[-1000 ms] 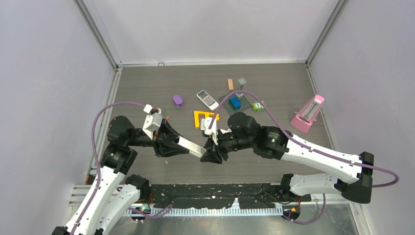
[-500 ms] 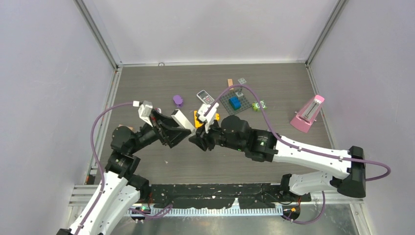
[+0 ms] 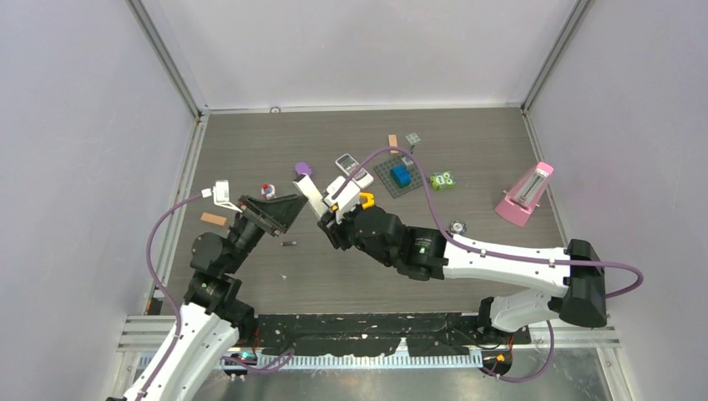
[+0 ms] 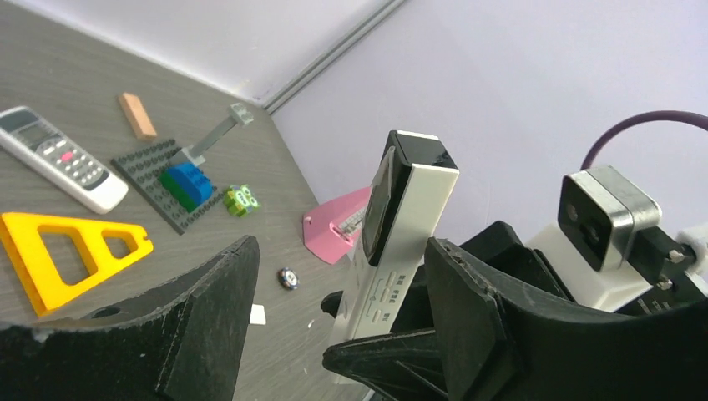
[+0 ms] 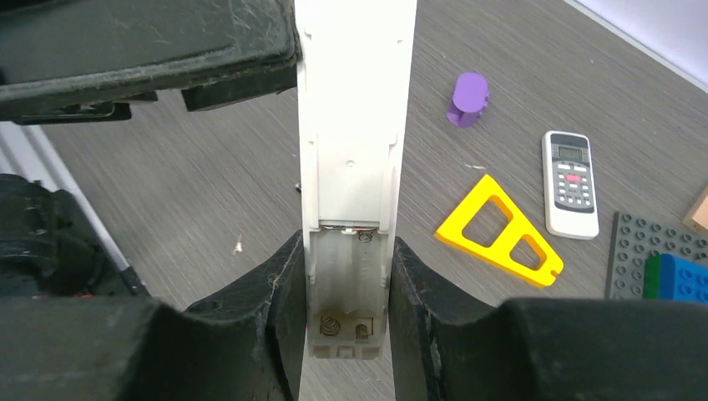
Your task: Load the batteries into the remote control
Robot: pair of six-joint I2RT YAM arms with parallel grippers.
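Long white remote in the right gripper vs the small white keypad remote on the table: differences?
Pose: the long white remote is clamped in the right gripper, off the table; the small white keypad remote lies flat on the grey tabletop.
Face: the long one shows its back, battery bay open and empty, springs visible; the small one lies display and buttons up.
Shared: both are white handsets.

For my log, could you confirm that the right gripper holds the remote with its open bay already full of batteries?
Not quite: the right wrist view shows the bay empty, with only bare springs. The right gripper does hold the remote, bay open.
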